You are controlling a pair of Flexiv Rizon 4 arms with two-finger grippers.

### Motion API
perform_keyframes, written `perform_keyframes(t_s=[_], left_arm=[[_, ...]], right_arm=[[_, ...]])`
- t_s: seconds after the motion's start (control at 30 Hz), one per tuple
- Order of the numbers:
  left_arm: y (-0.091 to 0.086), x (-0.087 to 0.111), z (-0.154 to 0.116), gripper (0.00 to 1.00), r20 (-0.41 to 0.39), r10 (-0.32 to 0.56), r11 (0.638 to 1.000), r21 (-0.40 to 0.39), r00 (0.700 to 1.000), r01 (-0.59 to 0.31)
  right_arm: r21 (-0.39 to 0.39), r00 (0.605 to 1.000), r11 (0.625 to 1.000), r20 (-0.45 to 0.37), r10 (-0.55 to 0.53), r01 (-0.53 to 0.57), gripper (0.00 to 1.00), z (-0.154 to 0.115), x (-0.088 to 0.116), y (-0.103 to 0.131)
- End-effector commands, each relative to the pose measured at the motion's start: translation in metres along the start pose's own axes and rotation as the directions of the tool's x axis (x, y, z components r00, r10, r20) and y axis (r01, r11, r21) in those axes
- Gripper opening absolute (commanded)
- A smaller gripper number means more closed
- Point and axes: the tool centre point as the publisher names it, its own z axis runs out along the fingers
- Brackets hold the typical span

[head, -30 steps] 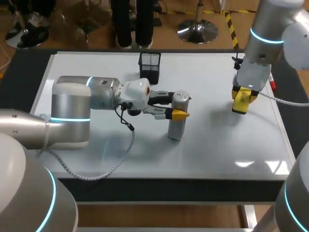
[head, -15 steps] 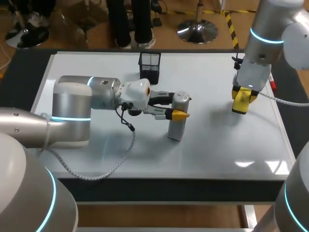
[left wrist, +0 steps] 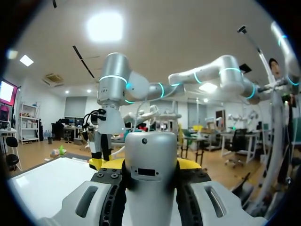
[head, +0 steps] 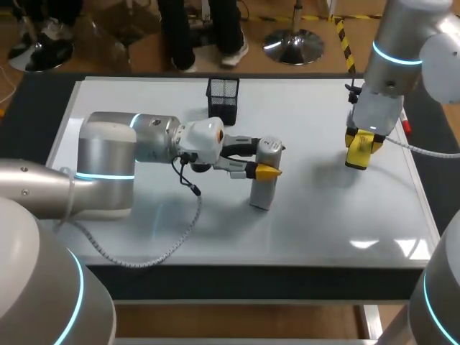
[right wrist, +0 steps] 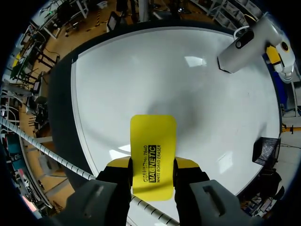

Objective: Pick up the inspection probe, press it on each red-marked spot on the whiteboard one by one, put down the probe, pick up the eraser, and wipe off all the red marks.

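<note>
The silver inspection probe (head: 264, 172) stands upright on the whiteboard (head: 144, 237) near its middle. My left gripper (head: 267, 161) reaches in sideways and is shut on its upper part; in the left wrist view the probe (left wrist: 151, 174) fills the space between the yellow fingertips (left wrist: 192, 163). My right gripper (head: 359, 152) hangs above the board's right side, shut on the yellow eraser (head: 361, 148). In the right wrist view the eraser (right wrist: 153, 150) sticks out ahead of the gripper (right wrist: 151, 165), above bare white board (right wrist: 141, 84), with the probe (right wrist: 244, 44) farther off. I see no red marks.
A black mesh pen holder (head: 223, 100) stands at the board's far edge, just behind my left gripper; it also shows as the mesh holder (right wrist: 267, 149) in the right wrist view. A red marker (head: 407, 126) lies by the right edge. A cable (head: 172, 237) trails from my left wrist over the board.
</note>
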Motion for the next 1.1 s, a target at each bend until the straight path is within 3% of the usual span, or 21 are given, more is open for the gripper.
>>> perform_keyframes(t_s=[0.03,0.23,0.5,1.1], left_arm=[[-0.008,-0.007,-0.004,0.00,-0.040,-0.009,1.000,0.008,0.999,0.009],[-0.025,-0.011,-0.009,0.00,-0.186,-0.014,1.000,0.015,0.982,0.017],[-0.047,-0.023,-0.028,0.00,-0.317,-0.018,1.000,0.011,0.948,0.023],[-0.092,-0.048,-0.089,0.00,-0.520,-0.044,0.999,0.002,0.853,0.053]], right_arm=[[0.001,1.000,1.000,-0.004,-0.002,0.002,0.00,-0.001,0.000,-0.001],[0.001,1.000,1.000,-0.004,-0.002,0.002,0.00,-0.001,0.000,-0.001],[0.001,1.000,1.000,-0.004,-0.002,0.002,0.00,-0.001,0.000,-0.001],[0.001,1.000,1.000,-0.004,-0.002,0.002,0.00,-0.001,0.000,-0.001]])
